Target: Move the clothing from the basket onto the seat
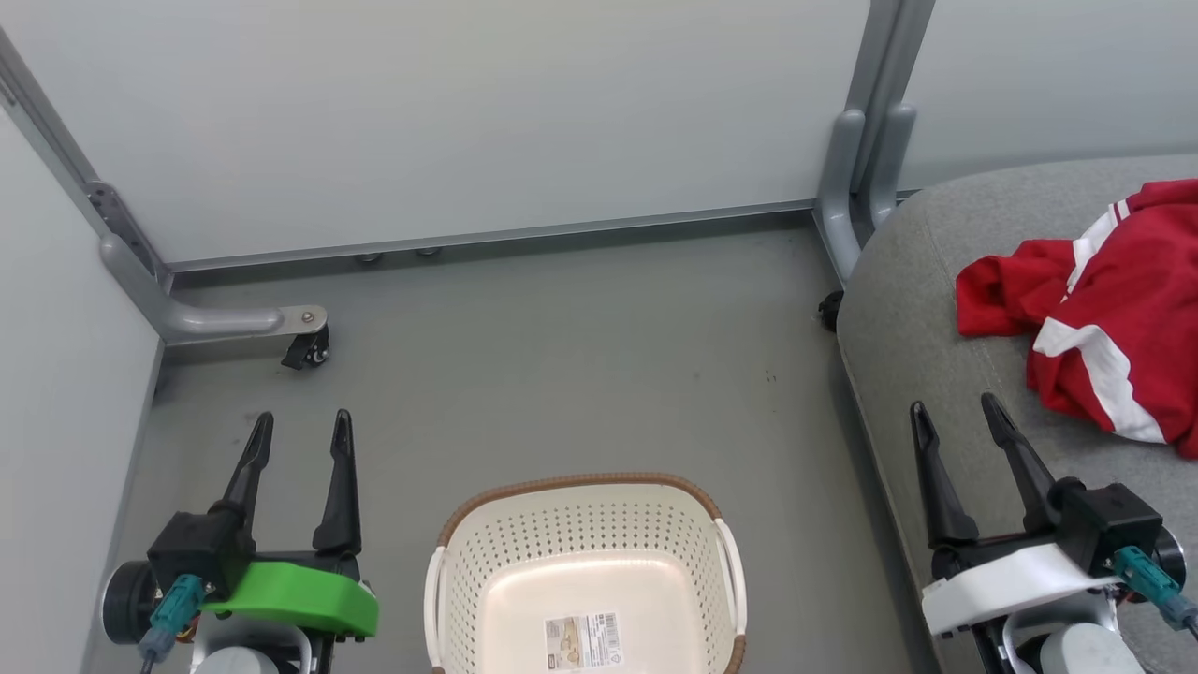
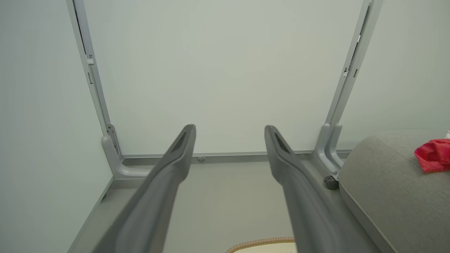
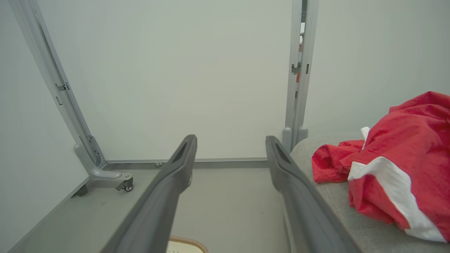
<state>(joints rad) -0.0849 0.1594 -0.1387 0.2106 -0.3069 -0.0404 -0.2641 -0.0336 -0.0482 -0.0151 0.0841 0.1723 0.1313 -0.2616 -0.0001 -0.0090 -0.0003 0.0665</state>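
Observation:
The red clothing [image 1: 1109, 314] with white stripes lies crumpled on the light-grey seat [image 1: 917, 309] at the right; it also shows in the wrist views as red clothing [image 3: 393, 161] and a small red patch of clothing [image 2: 434, 154]. The cream basket [image 1: 585, 571] with a brown rim stands on the floor at the bottom centre, holding nothing but a barcode sticker [image 1: 582, 640]. My left gripper [image 1: 301, 432] is open over the floor left of the basket. My right gripper [image 1: 955, 412] is open above the seat's left part, just left of the clothing.
Pale partition panels on grey frames close off the back and left. A caster foot [image 1: 304, 346] juts onto the grey floor at the left, and another frame post [image 1: 866, 168] stands against the seat's back corner.

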